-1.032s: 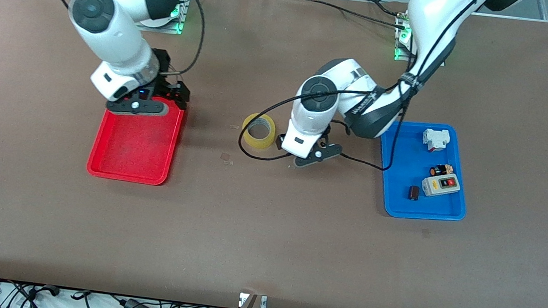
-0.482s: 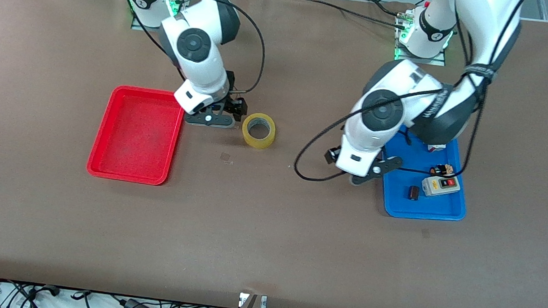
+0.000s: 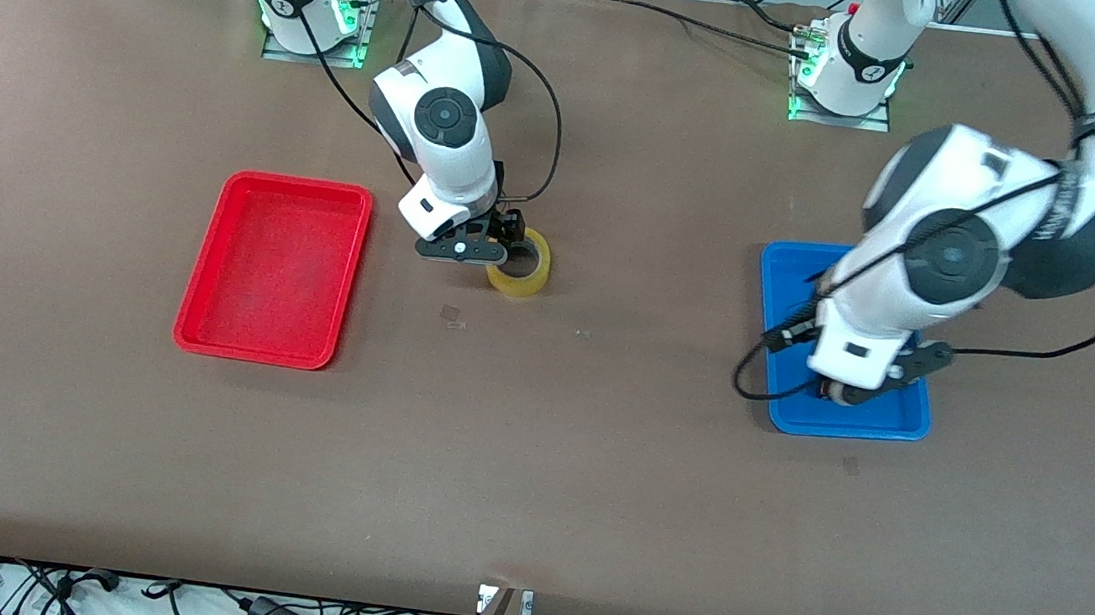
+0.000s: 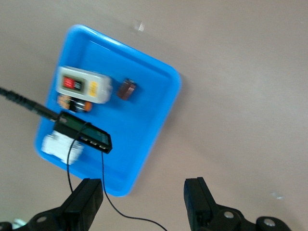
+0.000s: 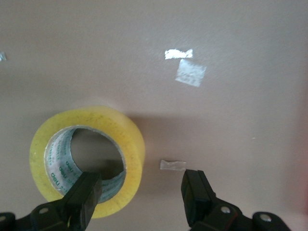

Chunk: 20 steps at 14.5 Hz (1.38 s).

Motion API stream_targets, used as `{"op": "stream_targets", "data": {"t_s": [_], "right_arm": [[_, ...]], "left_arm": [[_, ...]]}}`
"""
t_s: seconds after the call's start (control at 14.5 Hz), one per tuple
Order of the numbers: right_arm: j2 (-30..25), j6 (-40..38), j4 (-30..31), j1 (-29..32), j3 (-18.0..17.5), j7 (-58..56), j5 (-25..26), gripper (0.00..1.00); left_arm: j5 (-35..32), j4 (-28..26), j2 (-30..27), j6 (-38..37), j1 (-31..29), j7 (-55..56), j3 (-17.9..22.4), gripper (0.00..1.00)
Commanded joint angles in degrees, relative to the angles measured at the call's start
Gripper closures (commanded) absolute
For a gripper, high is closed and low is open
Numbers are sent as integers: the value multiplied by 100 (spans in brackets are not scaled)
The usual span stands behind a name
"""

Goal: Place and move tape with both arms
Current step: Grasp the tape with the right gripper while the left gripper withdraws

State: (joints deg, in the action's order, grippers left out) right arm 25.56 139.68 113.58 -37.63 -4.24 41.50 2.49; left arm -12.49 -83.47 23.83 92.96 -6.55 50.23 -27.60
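1. Moved since a second ago: right pincer (image 3: 491, 242) from over the red tray (image 3: 275, 266) to the tape (image 3: 519, 263); left pincer (image 3: 867, 379) from beside the tape to over the blue tray (image 3: 838, 416).
2. Right pincer (image 5: 142, 199) released, one finger (image 5: 84, 195) above the core, wrist pointing down.
3. Left pincer (image 4: 144, 202) released, elbow raised.
4. Tape (image 5: 86, 161) flat on the surface (image 3: 532, 467), between the trays.

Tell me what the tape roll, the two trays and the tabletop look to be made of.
Tape: translucent yellowish plastic film, glossy, wound on a printed core, likely card.
Red tray and blue tray: probably moulded plastic, with smooth rounded rims and a slight sheen.
Table: matte brown sheet covering, maybe paper or board; no glare.
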Motion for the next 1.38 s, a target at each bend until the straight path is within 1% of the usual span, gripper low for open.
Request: {"op": "stream_targets", "data": {"t_s": [0.0, 0.14, 0.21, 0.34, 0.41, 0.55, 0.69, 0.76, 0.83, 0.89, 0.96, 1.03, 1.1, 1.17, 1.24, 1.31], "right_arm": [[265, 191, -204, -113, 54, 192, 129, 2], [423, 209, -344, -104, 63, 192, 137, 2], [528, 209, -432, -104, 63, 192, 138, 2], [669, 235, -494, -113, 72, 192, 155, 2], [687, 244, -512, -113, 72, 192, 172, 2], [758, 253, -512, -139, 72, 192, 181, 2], [828, 349, -521, -165, 72, 192, 173, 3], [828, 358, -521, -183, 81, 200, 173, 6], [828, 358, -521, -183, 81, 200, 181, 10], [828, 358, -521, -192, 81, 200, 181, 18], [828, 358, -521, -192, 81, 200, 181, 35], [828, 358, -521, -192, 81, 200, 173, 54], [828, 358, -521, -183, 81, 200, 181, 66], [828, 358, -521, -166, 81, 200, 181, 77], [820, 358, -521, -157, 90, 200, 181, 83], [767, 341, -521, -139, 90, 192, 181, 85]], "left_arm": [[-34, -142, -658, -662, -468, -1291, -35, 0], [27, -152, -967, -945, -750, -2110, 61, 0], [236, -126, -1099, -1016, -734, -2453, 401, 0], [816, -99, -1371, -1043, -541, -3357, 1262, 0], [879, -99, -1451, -1043, -418, -3709, 1640, 0], [1098, -99, -1644, -1043, -111, -4003, 2221, 0], [1406, -99, -1872, -1043, 266, -4003, 2687, 0], [1416, -108, -1986, -1086, 503, -3994, 2838, 0], [1407, -99, -2048, -1200, 628, -4003, 2865, 0], [1416, -99, -2127, -1227, 698, -4020, 2857, 0], [1434, -108, -2172, -1227, 847, -4029, 2857, 0], [1495, -117, -2190, -1201, 936, -4021, 2857, 0], [1600, -125, -2172, -1201, 945, -4029, 2857, 0], [1662, -117, -2155, -1210, 963, -4038, 2857, 0], [1662, -117, -2155, -1244, 972, -4030, 2813, 0], [1671, -134, -2137, -1254, 972, -4012, 2778, 0]]}}
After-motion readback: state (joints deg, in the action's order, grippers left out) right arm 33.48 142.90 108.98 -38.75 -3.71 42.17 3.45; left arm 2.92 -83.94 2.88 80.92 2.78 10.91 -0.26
